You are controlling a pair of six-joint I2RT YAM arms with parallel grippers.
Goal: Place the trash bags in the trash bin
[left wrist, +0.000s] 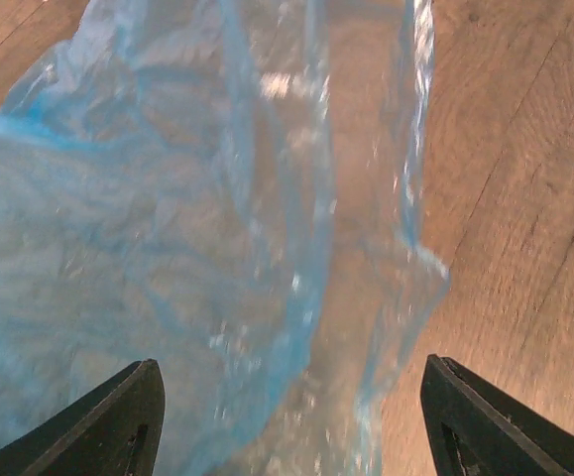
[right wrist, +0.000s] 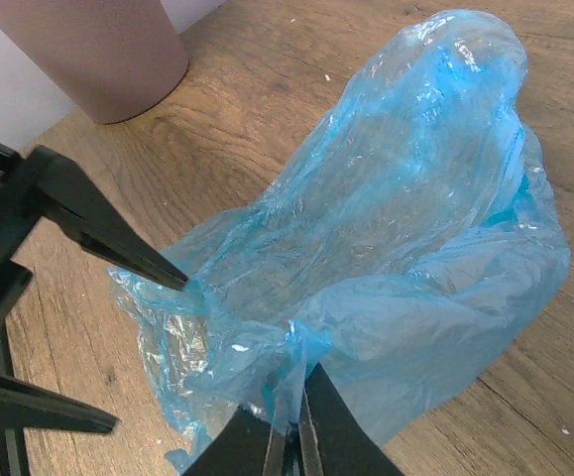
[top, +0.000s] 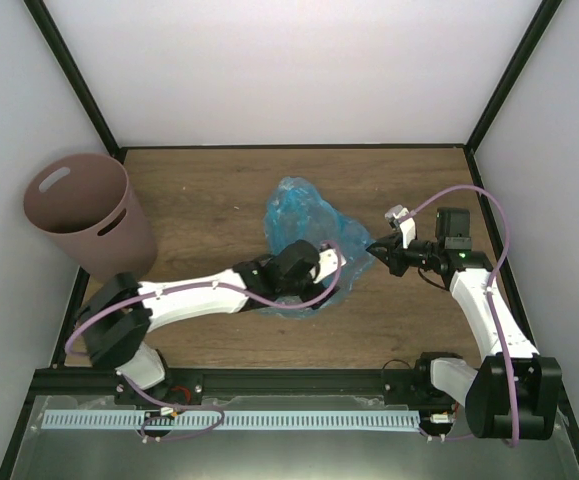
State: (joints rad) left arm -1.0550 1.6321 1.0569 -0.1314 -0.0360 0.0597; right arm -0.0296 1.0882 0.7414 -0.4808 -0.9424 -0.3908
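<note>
At the centre of the counter [top: 199,190], the trash bag [top: 299,215] is found as a crumpled, translucent light-blue heap resting on the wood. Its mouth cannot be located among the folds. In the top view its near edge shows just below the left gripper, which covers part of the bag behind that edge.

A thin fold at the bag's right edge is clamped between the closed fingers of the right pincer [right wrist: 291,436]. Only the finger ends are shown in the right wrist view, the rest being cut off by the lower border.

The left pincer [left wrist: 290,365] is spread wide, with nothing gripped. Film lies between and ahead of its two fingers, and in the right wrist view one fingertip [right wrist: 158,268] is seen touching the bag's wrinkled side. The left wrist view is blurred at close range, and little beyond blue film and wood grain can be made out.

The trash bin [top: 119,240] is placed upright at the far left corner of the counter, well apart from the bag. Only its lower wall is shown in the right wrist view, the rim being cut off.
</note>
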